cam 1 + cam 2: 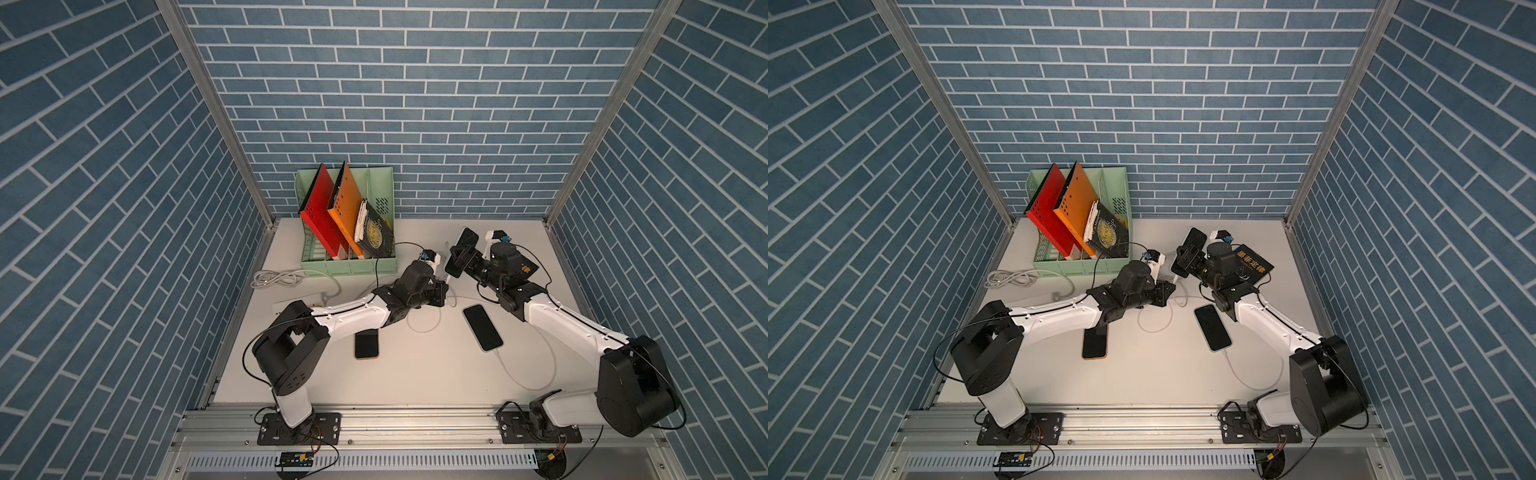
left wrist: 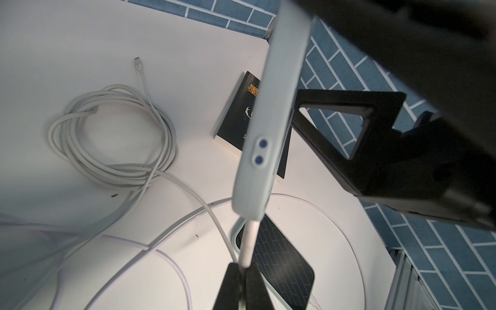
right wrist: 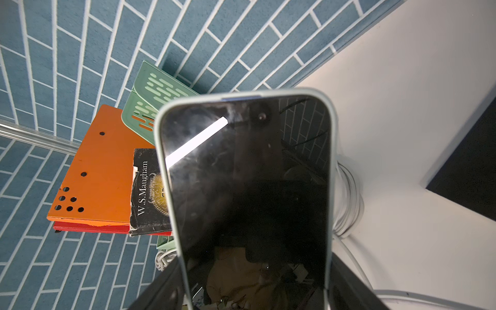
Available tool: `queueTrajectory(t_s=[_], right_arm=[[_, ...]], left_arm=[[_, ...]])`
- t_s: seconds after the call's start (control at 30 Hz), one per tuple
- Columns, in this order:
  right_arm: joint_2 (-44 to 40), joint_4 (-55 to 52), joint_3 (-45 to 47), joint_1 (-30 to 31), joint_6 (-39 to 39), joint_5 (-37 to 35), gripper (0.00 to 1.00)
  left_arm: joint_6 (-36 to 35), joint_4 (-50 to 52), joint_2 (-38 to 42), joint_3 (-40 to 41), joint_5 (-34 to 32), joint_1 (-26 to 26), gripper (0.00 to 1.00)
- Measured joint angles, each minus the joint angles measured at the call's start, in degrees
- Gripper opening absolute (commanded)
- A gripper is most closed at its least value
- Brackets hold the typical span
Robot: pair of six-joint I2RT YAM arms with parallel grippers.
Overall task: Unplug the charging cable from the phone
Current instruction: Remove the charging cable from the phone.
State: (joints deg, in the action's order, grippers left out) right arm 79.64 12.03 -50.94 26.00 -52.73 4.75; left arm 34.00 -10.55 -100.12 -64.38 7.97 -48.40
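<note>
we read "w.s.maugham" on the worn black paperback in the slotted green plastic file rack. the right gripper clamps the phone, glossy black glass in a pale matte case, raised above the bench. the left gripper is pinched tight on the white charging cable, its round plug seated in the phone's short edge.

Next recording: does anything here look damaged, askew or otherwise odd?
Yes. The black W.S. Maugham paperback in the pale green slotted file rack has a torn, scuffed spine showing white paper. The red folder and orange folder beside it appear to lean sideways rather than stand upright. Nothing is spilled.
</note>
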Motion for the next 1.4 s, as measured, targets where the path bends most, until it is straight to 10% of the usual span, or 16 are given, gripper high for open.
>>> queueTrajectory(t_s=[1.03, 1.4], right_arm=[[1.68, -0.13, -2.01, -3.82, -0.33, 0.52, 0.29], [-14.91, -2.78, 10.49, -11.08, 0.72, 1.01, 0.3]], left_arm=[[-0.39, 4.33, 0.0, -1.79, -2.19, 0.0, 0.0], [-0.31, 5.27, -9.81, -15.72, -3.87, 0.15, 0.0]])
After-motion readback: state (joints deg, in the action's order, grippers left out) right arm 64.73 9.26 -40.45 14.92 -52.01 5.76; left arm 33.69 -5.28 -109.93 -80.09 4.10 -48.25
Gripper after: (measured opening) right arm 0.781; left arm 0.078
